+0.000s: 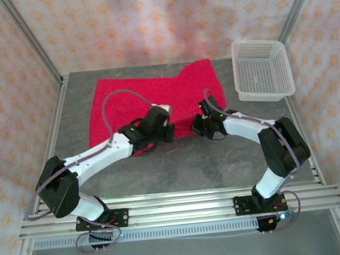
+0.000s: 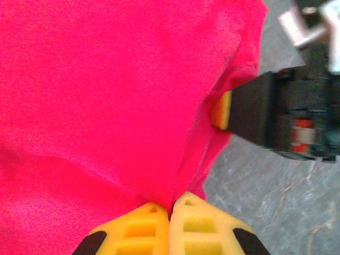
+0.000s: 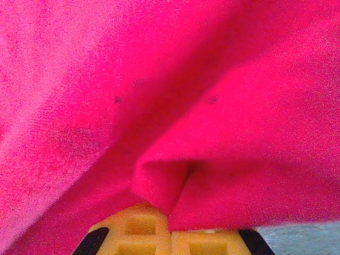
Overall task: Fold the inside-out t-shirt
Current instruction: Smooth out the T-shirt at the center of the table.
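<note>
Overhead view. We see the red t-shirt (image 1: 155,96) lying spread on the far half of the grey table (image 1: 186,165), its far edge close to the back of the table and its near edge about halfway across. A white mesh basket (image 1: 263,94) stands at the far right, just beside the shirt's right sleeve but apart from it. Both arms reach in from the near edge. The left hand (image 1: 155,135) comes down on the near edge of the shirt left of centre, and the right hand (image 1: 201,127) on the same edge further right. From this height we cannot tell how the jaws stand, since the black wrist housings cover them.

Left wrist view. Here we see what the overhead view hides: the yellow jaws of the left hand (image 2: 170,212) are closed flush against each other, with a pinch of red cloth caught where they meet. The cloth rises from that pinch and spreads away to the left. On the right, over bare table, the black body of the right hand (image 2: 223,110) appears, one yellow jaw touching the shirt's edge.

Right wrist view. We see the right hand (image 3: 170,226) closed as well, its yellow jaws together and a small rolled fold of the shirt's hem gripped between them. A strip of grey table shows at the lower right, below the hem.
</note>
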`<state>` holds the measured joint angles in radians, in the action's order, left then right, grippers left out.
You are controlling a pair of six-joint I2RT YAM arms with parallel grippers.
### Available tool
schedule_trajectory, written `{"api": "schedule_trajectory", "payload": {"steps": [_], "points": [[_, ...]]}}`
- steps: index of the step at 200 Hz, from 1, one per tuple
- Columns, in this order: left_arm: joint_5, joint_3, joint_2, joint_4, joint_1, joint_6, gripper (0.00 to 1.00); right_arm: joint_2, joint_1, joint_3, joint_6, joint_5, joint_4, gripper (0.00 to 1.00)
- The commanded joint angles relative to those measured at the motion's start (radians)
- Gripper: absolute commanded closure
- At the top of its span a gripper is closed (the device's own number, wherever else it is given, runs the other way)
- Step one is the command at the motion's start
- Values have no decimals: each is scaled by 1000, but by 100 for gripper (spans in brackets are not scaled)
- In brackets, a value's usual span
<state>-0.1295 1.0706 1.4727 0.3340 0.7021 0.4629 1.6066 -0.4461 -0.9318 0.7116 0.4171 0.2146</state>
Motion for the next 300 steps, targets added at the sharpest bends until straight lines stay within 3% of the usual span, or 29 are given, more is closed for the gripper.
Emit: {"api": "schedule_trajectory", "payload": {"steps": [1, 29, 52, 93, 126, 164, 172, 190, 210, 249, 266, 300], "points": [[-164, -17, -33, 27, -95, 9, 100, -121, 118, 52, -132, -156, 233, 100], [-247, 1, 44, 25, -126, -14, 100, -246, 225, 139, -215, -180, 341, 100], [-290, -15, 114, -27, -134, 18, 100, -287, 232, 181, -221, -203, 353, 100], [-358, -44, 191, -159, -132, 123, 100, -230, 224, 148, -229, -246, 352, 100], [-339, 25, 223, -121, -134, 88, 100, -186, 213, -82, -248, -271, 387, 100], [-313, 169, 311, -17, -144, 16, 100, 87, 235, -390, -282, -291, 447, 100], [-323, 179, 329, -22, -150, 22, 100, 140, 238, -439, -290, -302, 466, 93], [-343, 176, 359, -54, -159, 53, 100, 186, 239, -498, -299, -309, 501, 67], [-360, 164, 383, -93, -160, 96, 100, 110, 220, -441, -284, -268, 477, 59], [-374, 152, 417, -140, -161, 134, 100, -71, 132, -215, -151, -129, 302, 64], [-378, 155, 424, -142, -161, 138, 100, -67, 91, -143, -53, -48, 182, 64], [-369, 150, 414, -138, -163, 138, 100, 44, 26, -121, 75, -1, 40, 62]]}}
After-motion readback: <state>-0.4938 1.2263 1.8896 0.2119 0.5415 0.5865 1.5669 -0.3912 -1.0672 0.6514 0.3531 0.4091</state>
